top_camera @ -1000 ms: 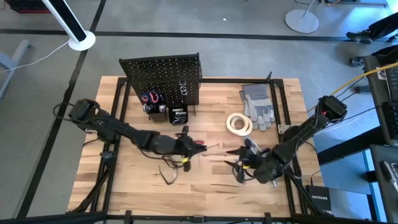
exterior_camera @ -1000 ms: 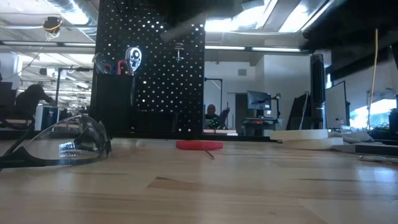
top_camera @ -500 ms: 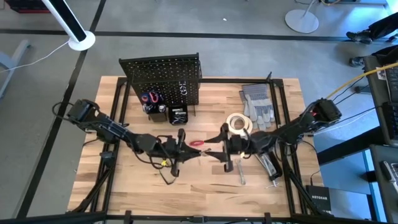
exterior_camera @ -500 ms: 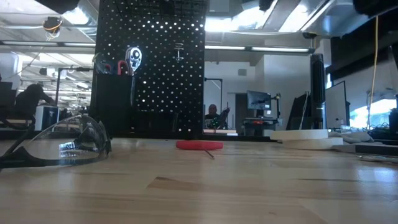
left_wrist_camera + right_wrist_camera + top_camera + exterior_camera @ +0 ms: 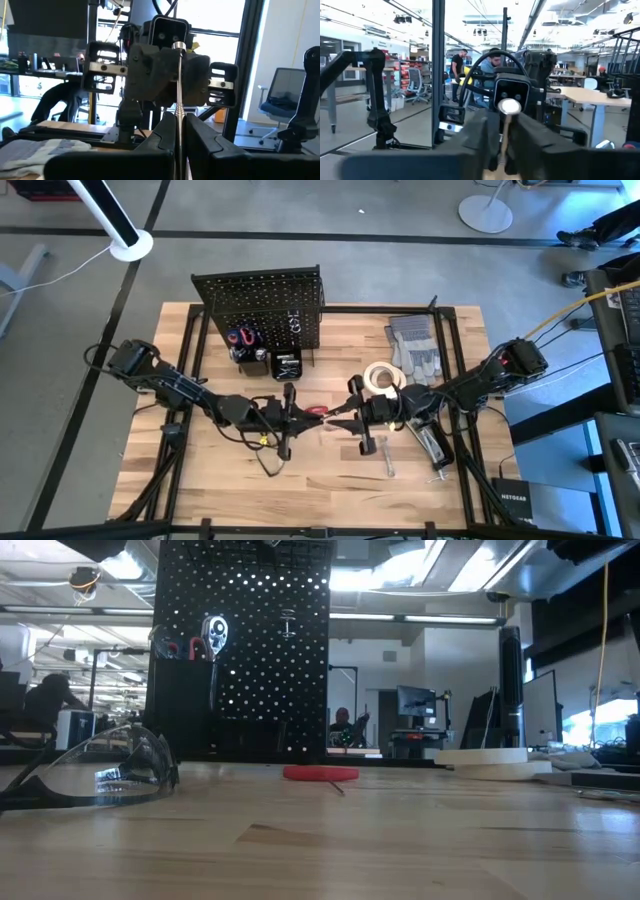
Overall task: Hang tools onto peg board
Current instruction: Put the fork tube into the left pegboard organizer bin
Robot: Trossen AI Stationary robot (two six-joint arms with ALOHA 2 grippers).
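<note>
Over the table's middle my left gripper [image 5: 303,413] and my right gripper [image 5: 337,418] face each other, both about level. A thin silver rod-like tool [image 5: 178,85] runs from one to the other, and the left is shut on it while the right is still closing. Its round end [image 5: 509,106] sits far back between my right fingers. Below them a red-handled tool [image 5: 320,773] lies flat on the table. The black peg board [image 5: 262,305] stands upright at the far side with a ratchet [image 5: 213,632] standing in a bin at its foot. Safety glasses [image 5: 100,775] rest on the table near the front. My left gripper pinches the silver tool's near end [image 5: 178,142] between its two fingers, which lie along the tool and come level from the table's left. The tool sticks out ahead of them, tilted slightly up, clear of the table. My right gripper has the tool's other end [image 5: 503,145] between its two fingers, which come level from the table's right and lie along it. The fingers are still partly open around the rod.
A white tape roll [image 5: 385,378] and grey gloves [image 5: 415,350] lie at the right behind my right arm. A wrench [image 5: 388,460] and another tool [image 5: 435,450] lie near the front right. Small black bins [image 5: 262,358] stand at the board's foot.
My right gripper has swung from the table's near right up and toward the middle, tipping from pointing down to about level, and has come around the silver tool's free end. My left gripper has tipped up to level with the tool, staying almost in place.
</note>
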